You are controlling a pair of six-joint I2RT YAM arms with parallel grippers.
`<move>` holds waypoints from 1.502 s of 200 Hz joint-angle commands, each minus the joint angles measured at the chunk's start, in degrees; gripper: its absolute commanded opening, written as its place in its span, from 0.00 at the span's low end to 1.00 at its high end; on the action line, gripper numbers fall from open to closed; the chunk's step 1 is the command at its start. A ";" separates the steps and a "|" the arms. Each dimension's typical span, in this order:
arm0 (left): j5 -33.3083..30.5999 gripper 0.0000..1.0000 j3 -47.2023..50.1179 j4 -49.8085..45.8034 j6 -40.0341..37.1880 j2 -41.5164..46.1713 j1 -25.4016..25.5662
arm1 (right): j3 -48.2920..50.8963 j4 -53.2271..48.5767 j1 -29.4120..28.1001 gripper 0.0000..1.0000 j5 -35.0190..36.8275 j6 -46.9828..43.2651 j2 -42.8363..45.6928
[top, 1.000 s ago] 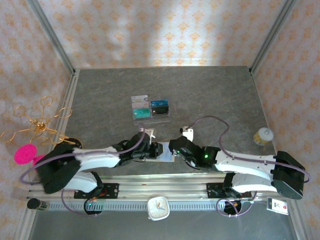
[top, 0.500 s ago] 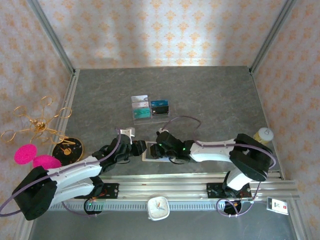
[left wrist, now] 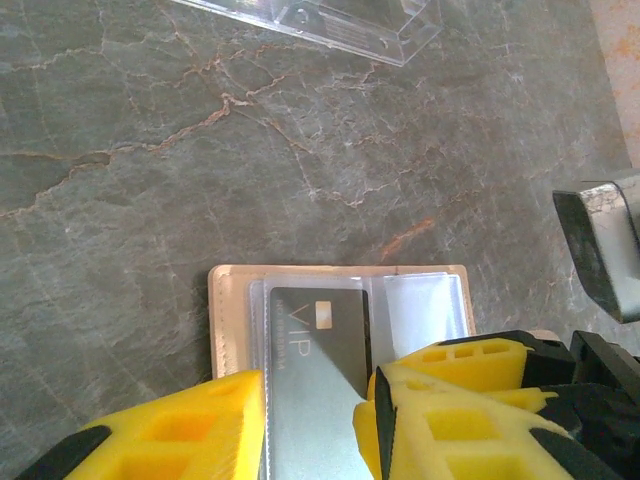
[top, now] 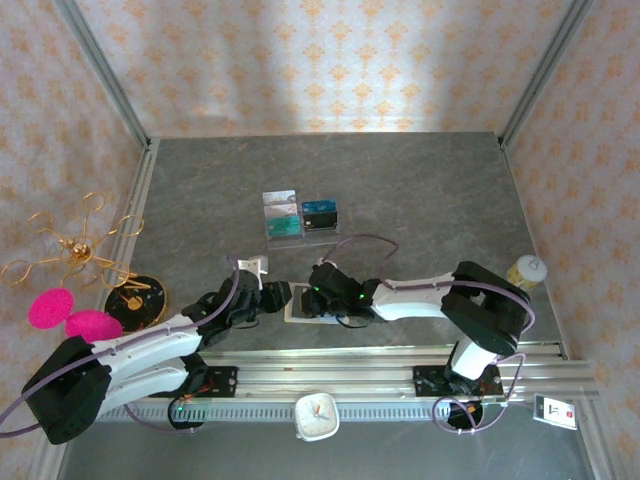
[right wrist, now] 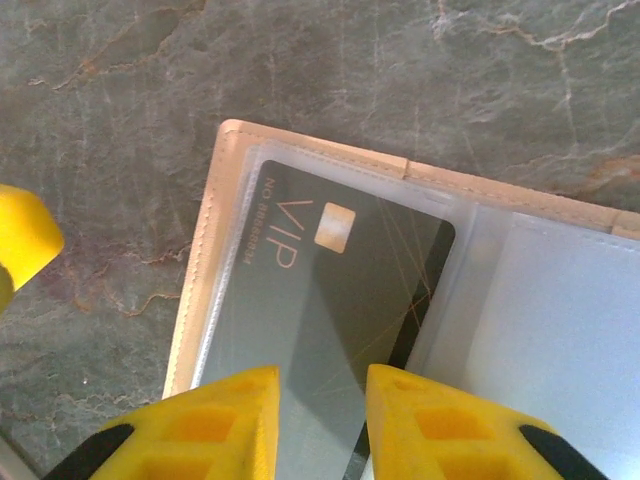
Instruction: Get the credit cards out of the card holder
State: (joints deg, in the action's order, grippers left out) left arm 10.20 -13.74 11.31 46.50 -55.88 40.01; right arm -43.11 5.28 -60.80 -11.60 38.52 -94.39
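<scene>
I see the small beige folding card holder (top: 303,304) (left wrist: 226,320) (right wrist: 198,290) lying open by the near edge of the grey marbled table (top: 420,190), about midway along it, with a dark grey VIP credit card (left wrist: 320,335) (right wrist: 330,270) in its clear sleeve. Both grippers sit over it. The left gripper (top: 273,296) (left wrist: 315,382) has its jaws released, yellow fingers flanking the card, and the right gripper (top: 318,297) (right wrist: 322,376) is likewise parted above the card's face, grasping nothing.

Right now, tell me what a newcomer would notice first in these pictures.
The bright yellow fingers of the left gripper and the right gripper are poised over the open beige card holder near the front edge of the table, jaws slightly apart. Inside it, a grey VIP card sits in a clear sleeve. Mid-table, a clear tray holds other cards; a gold wire ornament stands far left.
</scene>
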 commanded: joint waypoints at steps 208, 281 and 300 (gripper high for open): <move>4.10 0.03 -7.89 9.19 -5.70 -18.17 2.02 | 1.80 -3.37 2.60 0.18 1.96 4.92 5.50; 3.36 0.00 -6.18 8.11 -5.45 -22.80 2.02 | 2.28 -2.02 3.45 0.17 -0.44 6.10 3.08; 3.89 0.00 -4.95 9.03 -4.62 -22.55 2.06 | 2.66 -1.59 3.49 0.17 -0.75 6.61 2.74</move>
State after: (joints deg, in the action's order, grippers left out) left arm 14.55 -20.43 19.16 41.93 -78.15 41.65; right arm -41.45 2.66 -57.76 -11.86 43.99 -90.85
